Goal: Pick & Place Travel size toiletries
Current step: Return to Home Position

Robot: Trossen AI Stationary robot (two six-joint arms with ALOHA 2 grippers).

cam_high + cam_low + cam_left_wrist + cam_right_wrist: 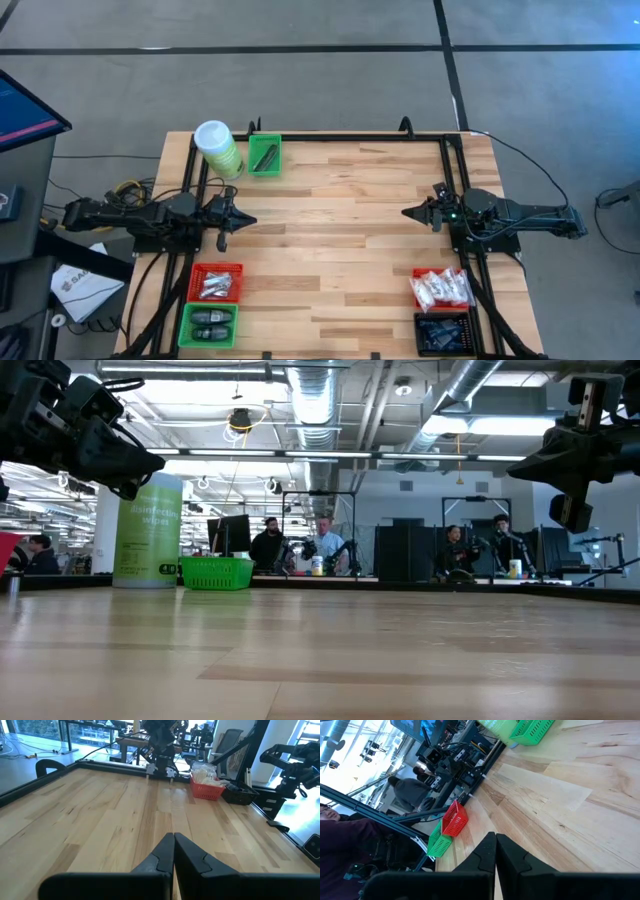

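My left gripper [246, 222] hovers shut above the table's left side; in its wrist view the fingertips [174, 836] meet. My right gripper [407, 213] hovers shut above the right side, tips together [495, 836]. Both hold nothing. Silvery tubes [214, 285] lie in a red bin at the near left, black oval pieces [209, 325] in a green bin beside it. White sachets [441, 288] fill a red bin at the near right, also seen as sachets [204, 772]. Dark packets [443, 333] lie in a black bin. One dark item [265, 157] rests in the far green bin.
A tall green canister with a white lid [219, 148] stands at the far left corner beside the far green bin [265, 170]. Black frame rails [340, 136] run along the table's edges. Bare wood [330, 240] lies between the arms. People sit in the room behind [322, 546].
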